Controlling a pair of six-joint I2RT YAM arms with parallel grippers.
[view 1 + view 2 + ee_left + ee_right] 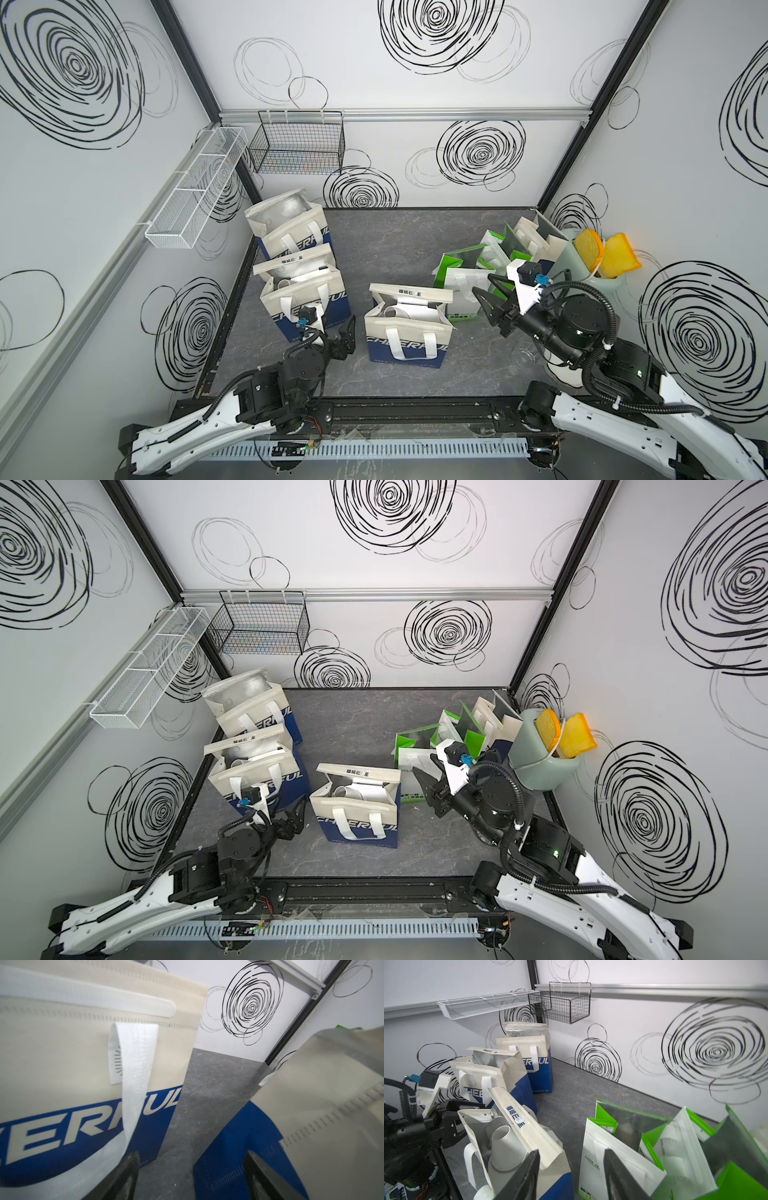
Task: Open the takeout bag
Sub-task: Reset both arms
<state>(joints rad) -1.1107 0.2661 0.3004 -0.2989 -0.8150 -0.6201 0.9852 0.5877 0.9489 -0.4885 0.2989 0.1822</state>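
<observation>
White walls (353,62) scrawled with black spirals enclose a dark grey, marbled tabletop (395,249). Near one corner hang a black wire basket (297,145) — on the back wall — and a white mesh basket (195,187) (three compartments) beside it.

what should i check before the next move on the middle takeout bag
1. Middle bag mouth open: ok, flaps apart, cup visible inside.
2. Middle bag upright: ok.
3. Left claw open and empty: ok.
4. Right claw open and empty: ok.
5. Right claw clear of the green bags: cannot tell, it hangs close over them.
</observation>
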